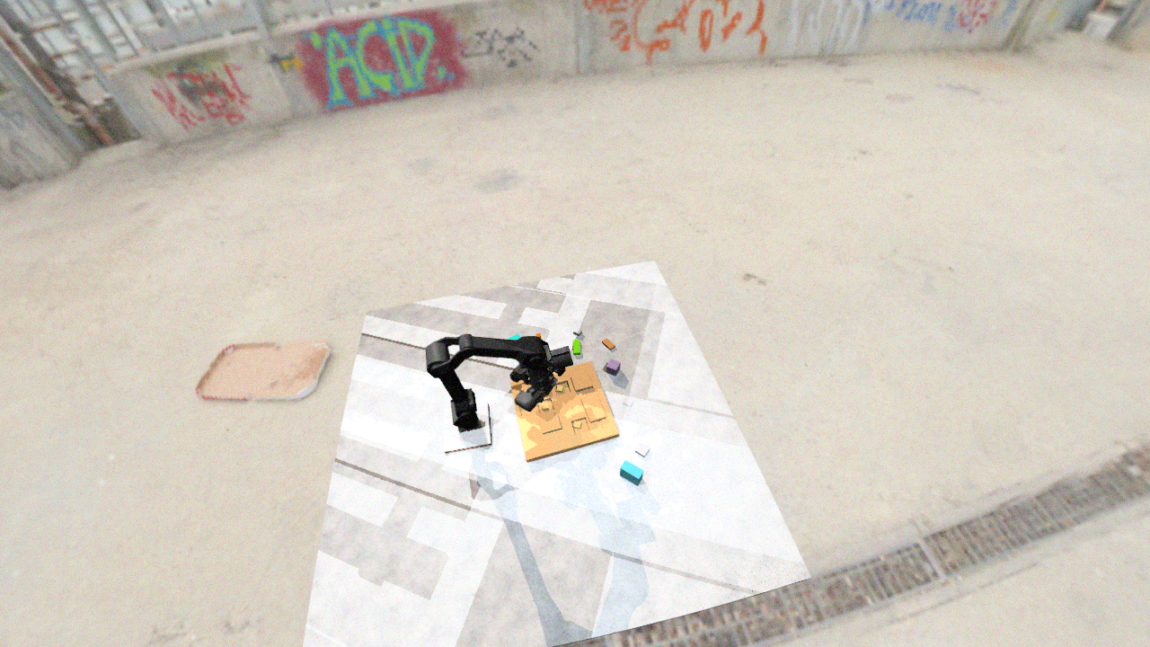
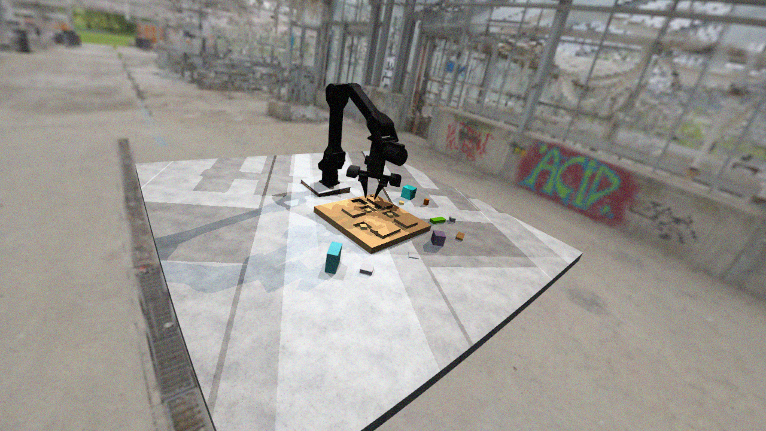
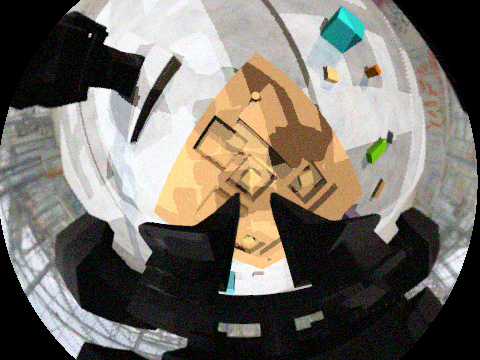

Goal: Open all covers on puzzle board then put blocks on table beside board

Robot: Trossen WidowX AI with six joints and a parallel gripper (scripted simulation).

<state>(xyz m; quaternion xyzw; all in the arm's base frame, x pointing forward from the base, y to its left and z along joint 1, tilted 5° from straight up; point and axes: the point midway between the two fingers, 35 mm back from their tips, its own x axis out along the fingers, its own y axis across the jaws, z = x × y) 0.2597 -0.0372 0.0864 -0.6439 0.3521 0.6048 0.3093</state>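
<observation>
The tan puzzle board (image 1: 562, 447) (image 2: 337, 220) (image 3: 172, 205) lies on the table. My gripper (image 2: 370, 197) (image 3: 255, 196) is open and empty, fingertips a little apart, above the board near one well. In the wrist view pale blocks sit in three uncovered wells: a middle block (image 3: 251, 176), a right block (image 3: 306, 178) and a near block (image 3: 248, 241) between the fingers' lower parts. A dark-edged recess (image 3: 206, 131) shows no clear block. A small round pin (image 3: 256, 96) stands near one corner. A pale yellow block (image 2: 401, 202) (image 3: 330, 74) rests on the table, clear of the board.
A teal box (image 1: 631, 472) (image 2: 333, 257) and a white piece (image 1: 642, 450) (image 2: 366, 270) lie on one side. Another teal box (image 2: 408, 192) (image 3: 342, 30), a green block (image 1: 576, 347) (image 2: 437, 220) (image 3: 376, 150), a purple cube (image 1: 613, 367) (image 2: 438, 237) and small orange pieces lie around the board.
</observation>
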